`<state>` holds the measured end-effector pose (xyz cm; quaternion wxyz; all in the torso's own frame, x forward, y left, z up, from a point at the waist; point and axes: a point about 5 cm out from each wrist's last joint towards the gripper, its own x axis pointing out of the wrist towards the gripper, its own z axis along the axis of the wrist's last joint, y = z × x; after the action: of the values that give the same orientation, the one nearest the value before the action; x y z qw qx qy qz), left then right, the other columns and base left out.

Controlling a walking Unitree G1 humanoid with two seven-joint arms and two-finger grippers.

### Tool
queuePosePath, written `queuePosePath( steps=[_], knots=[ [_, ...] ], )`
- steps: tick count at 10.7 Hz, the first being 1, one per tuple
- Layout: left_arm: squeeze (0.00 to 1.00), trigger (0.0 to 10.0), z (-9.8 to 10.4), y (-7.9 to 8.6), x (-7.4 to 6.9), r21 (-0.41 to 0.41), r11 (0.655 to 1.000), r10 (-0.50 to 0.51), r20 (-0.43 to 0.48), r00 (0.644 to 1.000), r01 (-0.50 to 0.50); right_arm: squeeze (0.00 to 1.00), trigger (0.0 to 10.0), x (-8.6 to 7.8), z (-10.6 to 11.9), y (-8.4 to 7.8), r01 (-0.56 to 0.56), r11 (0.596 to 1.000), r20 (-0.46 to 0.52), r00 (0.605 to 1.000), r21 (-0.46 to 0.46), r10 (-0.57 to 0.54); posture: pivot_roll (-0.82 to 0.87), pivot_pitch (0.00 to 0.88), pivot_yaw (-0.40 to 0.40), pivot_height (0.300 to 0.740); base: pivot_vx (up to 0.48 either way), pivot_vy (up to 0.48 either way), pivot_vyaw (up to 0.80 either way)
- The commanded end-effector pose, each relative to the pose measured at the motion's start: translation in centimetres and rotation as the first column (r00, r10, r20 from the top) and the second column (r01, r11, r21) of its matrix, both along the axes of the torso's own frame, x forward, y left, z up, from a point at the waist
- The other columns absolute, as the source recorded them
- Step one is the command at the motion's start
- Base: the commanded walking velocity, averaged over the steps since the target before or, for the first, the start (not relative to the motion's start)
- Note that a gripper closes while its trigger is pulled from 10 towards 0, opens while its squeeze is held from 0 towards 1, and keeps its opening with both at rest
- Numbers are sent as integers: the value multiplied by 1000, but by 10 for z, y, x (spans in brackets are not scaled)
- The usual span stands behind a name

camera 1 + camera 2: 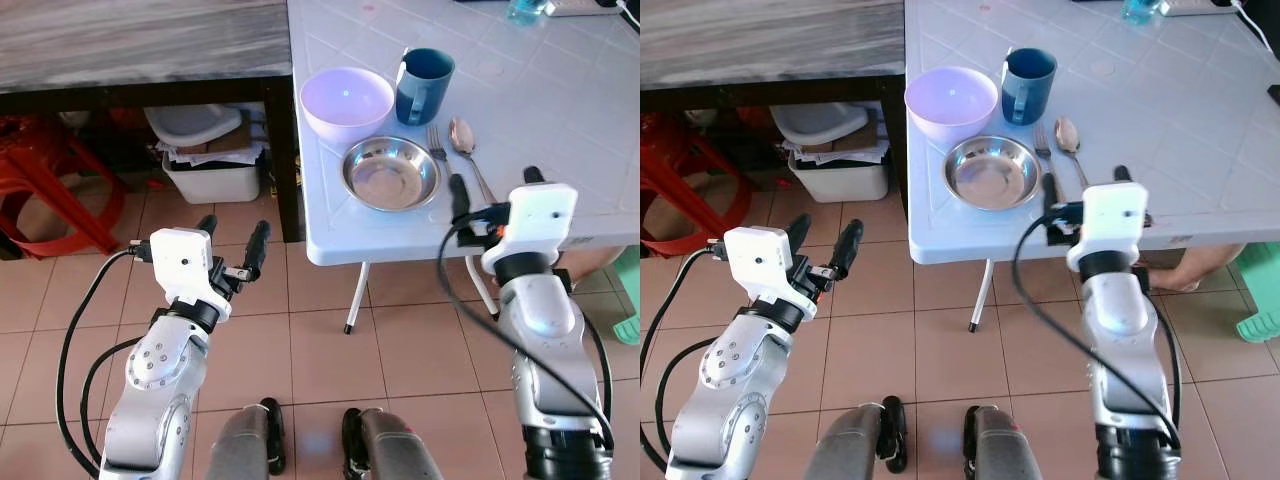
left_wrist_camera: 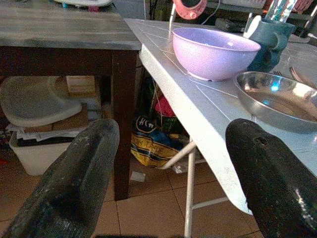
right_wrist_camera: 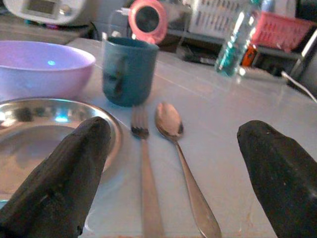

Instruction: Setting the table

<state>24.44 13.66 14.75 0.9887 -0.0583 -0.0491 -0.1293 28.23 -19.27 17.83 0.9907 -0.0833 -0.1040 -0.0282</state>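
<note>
Nearest, left gripper [image 1: 232, 246] just above tabletop height at 9 o'clock off the tabletop [image 1: 560, 120] corner, jaws spread, holding nothing. Right gripper [image 1: 492, 190] at the near edge, jaws spread wide astride the fork [image 3: 142, 163] and spoon [image 3: 183, 158] handles. Steel plate [image 1: 390, 172] at 9 o'clock of the fork: stiff, slick, probably best pinched at the rim. Farther, lilac bowl [image 1: 346, 102], light; blue mug [image 1: 424, 85] at its 3 o'clock, handle the likely hold.
</note>
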Motion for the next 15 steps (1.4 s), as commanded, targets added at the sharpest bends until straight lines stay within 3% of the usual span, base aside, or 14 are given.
queuePosePath(
  steps=[1,2,6,9,13,15],
  knots=[
    [0,10000,-1,3,-3,14,1000,12,-9,1000,-12,1000,10000,2,-1,-3,15,1000,-14,1000,28,-15,-16,240,16,740,0,0,0],
    [0,10000,-2,4,-4,28,1000,12,-15,1000,-12,0,10000,10,1,-2,8,997,-21,1000,82,-6,-12,247,19,740,0,0,0],
    [0,10000,-2,8,-10,60,998,8,-31,999,-6,0,10000,31,13,14,-63,986,-11,998,156,65,17,274,37,740,0,0,0],
    [0,10000,-4,8,-14,73,997,-13,-51,999,16,0,10000,29,6,22,-89,975,-42,994,202,99,25,286,43,740,0,0,0],
    [0,10000,-4,6,-17,76,996,-32,-65,997,37,0,10000,31,0,36,-152,905,-91,975,396,203,34,301,43,740,0,0,0],
    [0,10000,-4,6,-18,74,997,-31,-69,997,36,0,10000,32,-3,42,-173,877,-111,963,449,247,34,305,40,740,0,0,0]
  ],
)
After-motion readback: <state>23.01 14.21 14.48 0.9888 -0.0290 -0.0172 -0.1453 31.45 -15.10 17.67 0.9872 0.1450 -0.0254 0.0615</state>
